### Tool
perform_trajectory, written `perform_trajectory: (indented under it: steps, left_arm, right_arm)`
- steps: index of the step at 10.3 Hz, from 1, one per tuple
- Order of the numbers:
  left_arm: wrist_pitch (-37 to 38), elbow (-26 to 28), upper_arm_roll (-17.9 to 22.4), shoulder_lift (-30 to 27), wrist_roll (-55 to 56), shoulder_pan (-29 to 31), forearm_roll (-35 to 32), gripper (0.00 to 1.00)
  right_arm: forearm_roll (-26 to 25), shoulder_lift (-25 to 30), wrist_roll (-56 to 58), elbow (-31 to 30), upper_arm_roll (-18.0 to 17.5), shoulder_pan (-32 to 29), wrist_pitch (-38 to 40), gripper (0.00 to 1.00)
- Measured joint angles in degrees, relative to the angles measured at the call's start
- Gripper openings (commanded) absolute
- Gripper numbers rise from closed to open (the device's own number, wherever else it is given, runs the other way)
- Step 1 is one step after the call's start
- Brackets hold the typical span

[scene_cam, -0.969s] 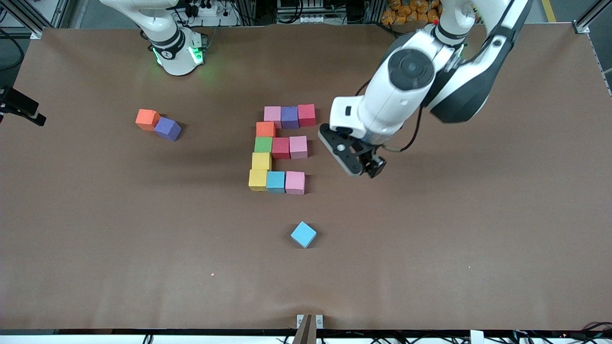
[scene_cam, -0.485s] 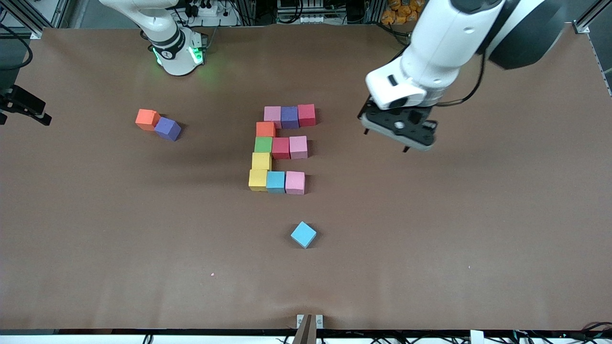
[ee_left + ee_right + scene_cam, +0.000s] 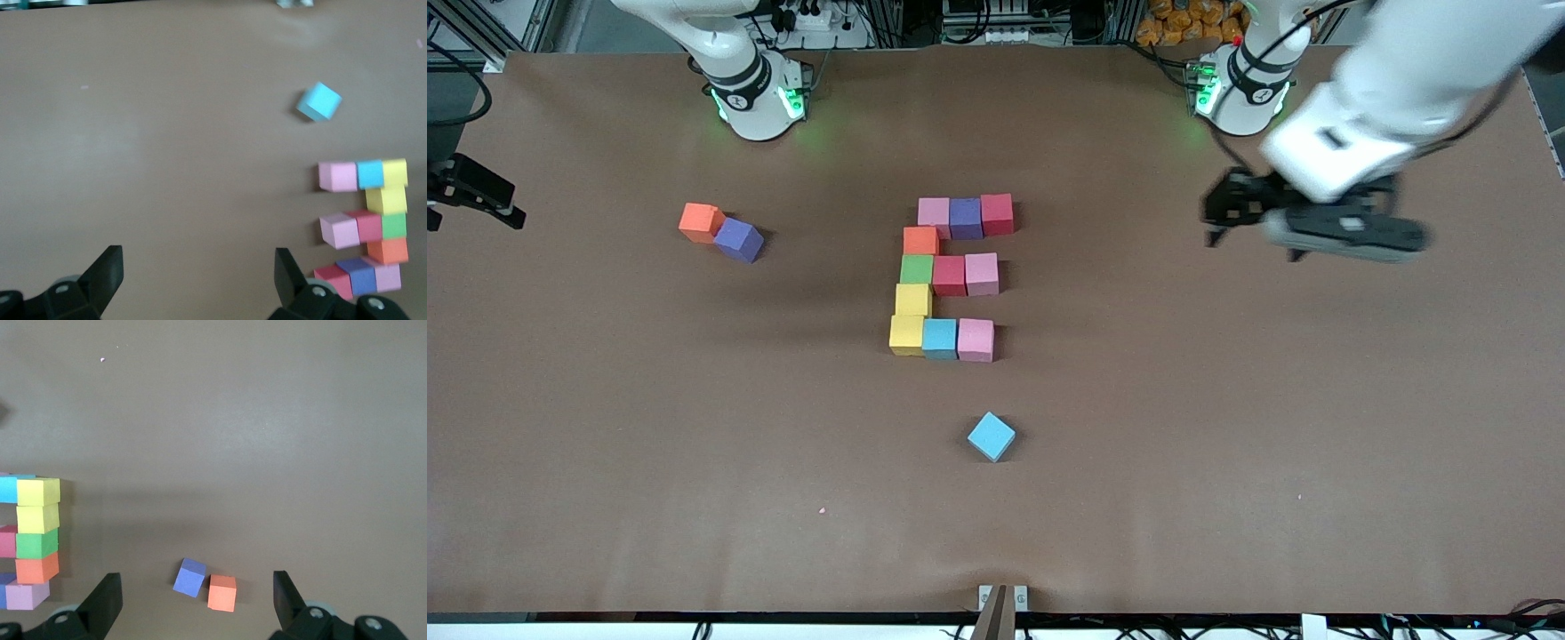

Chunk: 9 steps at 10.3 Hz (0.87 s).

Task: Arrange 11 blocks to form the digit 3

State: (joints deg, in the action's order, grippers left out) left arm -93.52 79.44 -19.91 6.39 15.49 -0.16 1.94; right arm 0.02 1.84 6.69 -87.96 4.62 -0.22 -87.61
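Several blocks stand joined at the table's middle: pink (image 3: pixel 934 212), purple (image 3: pixel 966 216) and red (image 3: pixel 997 213) in one row, an orange (image 3: pixel 920 240), green (image 3: pixel 916 268) and yellow (image 3: pixel 913 300) column, and two more short rows. A loose sky blue block (image 3: pixel 991 436) lies nearer the camera. An orange (image 3: pixel 700 221) and a purple block (image 3: pixel 738 239) lie toward the right arm's end. My left gripper (image 3: pixel 1252 242) (image 3: pixel 199 252) hangs open and empty over bare table at the left arm's end. My right gripper (image 3: pixel 197 579) is open, high above the orange (image 3: pixel 222 593) and purple (image 3: pixel 190 577) pair.
The brown table (image 3: pixel 1227 444) has wide bare room on both ends and along the camera side. The arm bases (image 3: pixel 756 98) stand at the table's top edge in the front view. A small metal bracket (image 3: pixel 1002 597) sits at the near edge.
My left arm has swung away from beside the joined blocks toward its own end of the table, still open and empty. No block has moved. The right arm has barely shifted.
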Motion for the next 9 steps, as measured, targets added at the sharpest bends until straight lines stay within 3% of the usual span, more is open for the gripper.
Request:
perform_trajectory:
  steps: [3,9]
  left_arm:
    - [3.3,0.0,8.2,-3.7,-0.3,-0.1,1.9,1.00]
    - [8.7,0.1,16.2,-5.8,-4.2,-0.3,4.8,1.00]
  right_arm:
    - [0.0,0.0,0.5,0.0,0.1,0.0,0.0,1.00]
    - [0.0,0.0,0.5,0.0,0.1,0.0,0.0,1.00]
